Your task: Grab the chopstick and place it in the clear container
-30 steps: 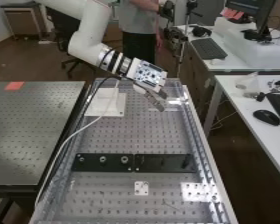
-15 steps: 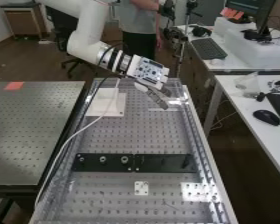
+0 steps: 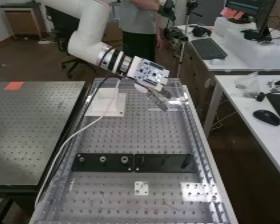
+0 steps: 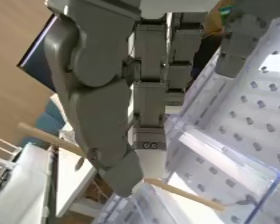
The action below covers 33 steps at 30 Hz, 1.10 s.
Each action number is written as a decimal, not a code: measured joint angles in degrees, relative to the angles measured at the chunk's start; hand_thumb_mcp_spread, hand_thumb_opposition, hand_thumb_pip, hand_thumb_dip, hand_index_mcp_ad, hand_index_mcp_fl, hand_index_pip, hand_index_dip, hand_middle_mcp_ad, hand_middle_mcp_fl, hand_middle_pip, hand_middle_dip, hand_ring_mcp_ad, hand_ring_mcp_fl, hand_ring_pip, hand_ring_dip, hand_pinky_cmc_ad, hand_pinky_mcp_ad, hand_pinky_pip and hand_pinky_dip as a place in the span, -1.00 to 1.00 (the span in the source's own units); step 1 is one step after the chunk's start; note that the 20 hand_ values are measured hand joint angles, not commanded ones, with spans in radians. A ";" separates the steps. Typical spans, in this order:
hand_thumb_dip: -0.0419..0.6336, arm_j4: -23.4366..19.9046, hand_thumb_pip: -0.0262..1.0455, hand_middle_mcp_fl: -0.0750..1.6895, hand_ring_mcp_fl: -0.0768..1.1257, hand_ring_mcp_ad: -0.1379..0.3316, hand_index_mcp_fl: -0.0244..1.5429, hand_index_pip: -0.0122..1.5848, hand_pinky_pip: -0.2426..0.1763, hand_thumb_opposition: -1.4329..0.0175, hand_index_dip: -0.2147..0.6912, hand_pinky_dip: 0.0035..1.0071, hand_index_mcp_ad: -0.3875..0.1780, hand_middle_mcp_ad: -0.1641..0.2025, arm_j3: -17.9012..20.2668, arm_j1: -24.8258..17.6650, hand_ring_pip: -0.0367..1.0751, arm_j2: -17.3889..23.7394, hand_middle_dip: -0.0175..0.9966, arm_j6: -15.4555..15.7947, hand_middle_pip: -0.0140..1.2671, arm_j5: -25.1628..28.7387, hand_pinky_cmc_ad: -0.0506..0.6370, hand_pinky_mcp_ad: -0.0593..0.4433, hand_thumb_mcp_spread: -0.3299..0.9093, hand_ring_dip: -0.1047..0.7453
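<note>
Firstly, the tabletop [image 3: 134, 135] is full of small holes, and clear walls are standing along its sides. In the high view, a dark bar [image 3: 165, 163] with some round fittings lies across it, and a small white plate [image 3: 141, 188] is near this bar, on the side closer to the camera. A square white plate [image 3: 116, 109] lies at the farther part, and a white cable [image 3: 65, 142] comes over it and then goes down along the left side. On the right there is a separate desk [image 3: 245, 114], which carries a mouse [image 3: 266, 117].

The hand [image 3: 157, 100] is above the far part of the tabletop, tilted downwards. In the wrist view, the hand [image 4: 104, 120] is narrow, with the chopstick [image 4: 184, 192] pinched at the tip of the thumb [image 4: 121, 172]. The chopstick is slanted, and one end passes in front of the clear container [image 4: 224, 162]; whether this end is above or inside it, I cannot tell.
</note>
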<state>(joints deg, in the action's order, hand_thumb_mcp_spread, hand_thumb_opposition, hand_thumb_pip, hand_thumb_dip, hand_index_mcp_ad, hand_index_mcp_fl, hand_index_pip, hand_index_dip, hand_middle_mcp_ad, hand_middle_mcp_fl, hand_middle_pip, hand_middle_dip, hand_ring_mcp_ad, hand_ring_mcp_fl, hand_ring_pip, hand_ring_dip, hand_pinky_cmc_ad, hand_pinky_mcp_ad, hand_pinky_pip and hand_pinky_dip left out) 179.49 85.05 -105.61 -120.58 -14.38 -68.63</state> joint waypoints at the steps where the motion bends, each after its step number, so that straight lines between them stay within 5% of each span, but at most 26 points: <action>1: -0.14 0.01 -0.21 0.76 -0.03 -0.31 0.80 -0.70 0.16 -0.58 0.34 -0.65 -0.05 -0.24 -0.05 0.01 -0.72 0.00 0.33 0.05 -0.74 0.04 0.16 0.62 0.76 0.32; 13: -0.09 0.81 -0.11 0.58 -0.11 -0.32 0.65 -0.74 0.16 -0.45 0.33 -0.65 -0.35 -0.24 -0.36 0.30 -0.73 -0.21 0.33 0.78 -0.74 -0.54 0.15 0.62 0.57 0.33; 33: 0.00 -0.11 0.08 0.41 -0.24 -0.31 0.43 -0.84 0.16 -0.24 0.15 -0.66 -0.40 -0.23 -2.35 -0.03 -0.74 -0.08 0.33 2.95 -0.77 -2.49 0.19 0.62 0.41 0.33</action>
<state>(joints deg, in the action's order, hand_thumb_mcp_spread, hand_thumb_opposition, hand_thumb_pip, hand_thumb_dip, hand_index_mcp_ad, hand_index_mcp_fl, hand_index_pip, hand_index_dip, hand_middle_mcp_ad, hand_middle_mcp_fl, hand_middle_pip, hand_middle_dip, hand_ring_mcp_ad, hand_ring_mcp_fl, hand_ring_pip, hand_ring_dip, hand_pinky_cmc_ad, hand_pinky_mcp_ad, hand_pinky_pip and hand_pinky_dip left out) 179.37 82.70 -105.65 -120.66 -11.44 -71.12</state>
